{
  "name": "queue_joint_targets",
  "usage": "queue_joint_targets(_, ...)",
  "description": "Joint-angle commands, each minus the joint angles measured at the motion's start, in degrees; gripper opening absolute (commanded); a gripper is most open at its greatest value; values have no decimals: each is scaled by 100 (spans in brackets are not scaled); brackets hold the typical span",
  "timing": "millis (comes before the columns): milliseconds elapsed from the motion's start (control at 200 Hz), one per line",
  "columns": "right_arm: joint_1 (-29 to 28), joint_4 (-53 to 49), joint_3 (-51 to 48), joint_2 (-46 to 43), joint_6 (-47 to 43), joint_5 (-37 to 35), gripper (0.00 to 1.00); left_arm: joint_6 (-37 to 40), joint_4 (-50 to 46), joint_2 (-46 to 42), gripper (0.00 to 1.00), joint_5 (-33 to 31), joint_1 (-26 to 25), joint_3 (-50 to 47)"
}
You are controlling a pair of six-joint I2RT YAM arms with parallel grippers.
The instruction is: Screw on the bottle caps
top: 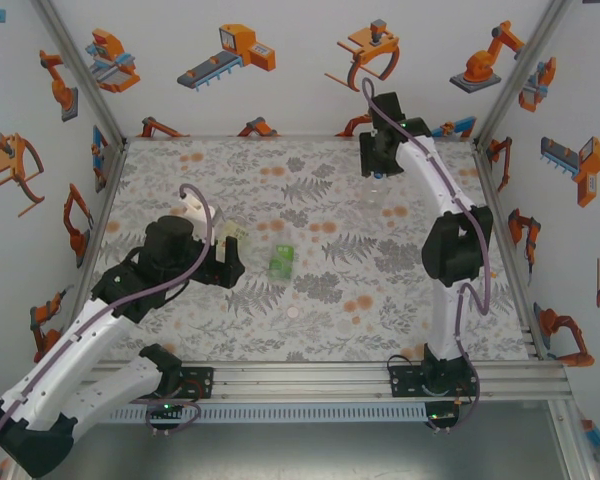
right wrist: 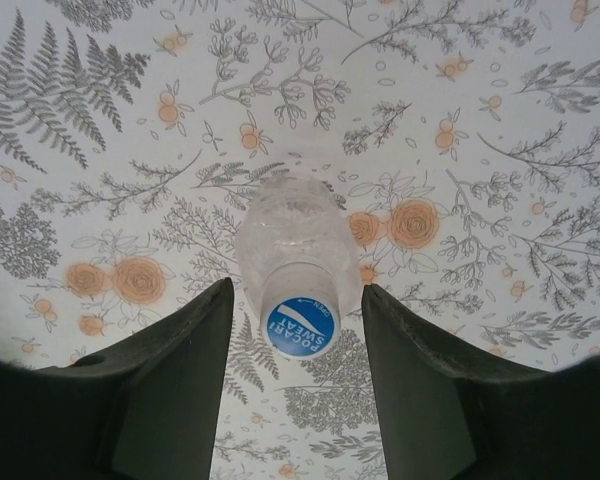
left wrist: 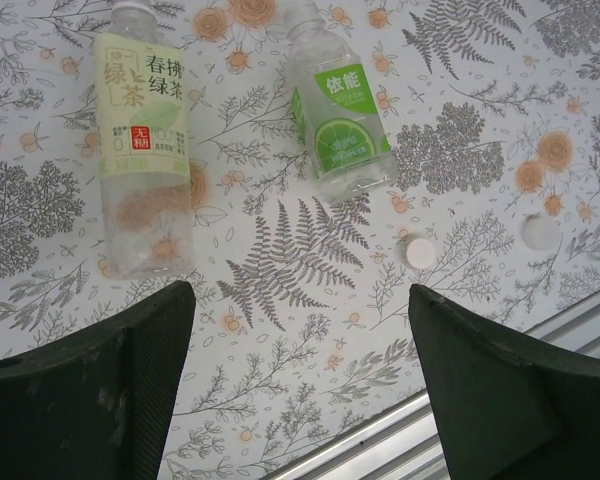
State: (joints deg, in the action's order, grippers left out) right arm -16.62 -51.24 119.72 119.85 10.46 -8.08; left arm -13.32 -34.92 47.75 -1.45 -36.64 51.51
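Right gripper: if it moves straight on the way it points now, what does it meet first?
Probably the clear bottle standing upright under the right gripper: its blue cap sits between the open jaws. Depth is unclear.

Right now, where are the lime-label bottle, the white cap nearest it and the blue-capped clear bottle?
lime-label bottle point(left wrist: 348, 135), left wrist view, on its green label.
white cap point(left wrist: 420, 252), left wrist view, on the cap's middle.
blue-capped clear bottle point(right wrist: 298, 240), right wrist view, on its clear body.
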Motion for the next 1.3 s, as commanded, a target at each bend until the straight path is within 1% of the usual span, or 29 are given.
queue_joint_targets(0,5,-388,318,-375,47,-60,52,-79,151,156,80,141,27,-27)
queue_joint_targets(205,-2,-417,-383,-1113,239,100,52,-567,457,766,78,128,19,17)
queue_joint_targets(355,-9,-276,-1290,-1853,474,175,52,-950,433,1477,79,-13,-58,262)
queue_joint_targets(471,-14,-78,-2105,-2466,707,298,52,-1245,457,2061,80,-256,-254,491)
queue_joint_targets(586,-16,60,-2770,-2990,859,371,52,-1554,393,2719,81,-560,-456,887)
queue_joint_targets(721,-12,-12,-3304,-3428,905,376,52,-1713,121,3632,83,-350,-623,1546)
queue_joint_targets(886,-11,-4,-3917,-3855,927,351,52,-1831,-354,4685,84,-504,-821,2425)
queue_joint_targets(996,-12,-60,-4172,-4001,933,350,52,-1818,-438,5228,83,-599,-902,2743)
queue_joint_targets(1152,-8,-63,-4436,-4206,993,386,52,-1902,-332,5682,81,-685,-932,2700)
queue_joint_targets(1297,-11,-66,-4594,-4345,1018,397,52,-1986,-60,5919,80,-563,-932,2408)
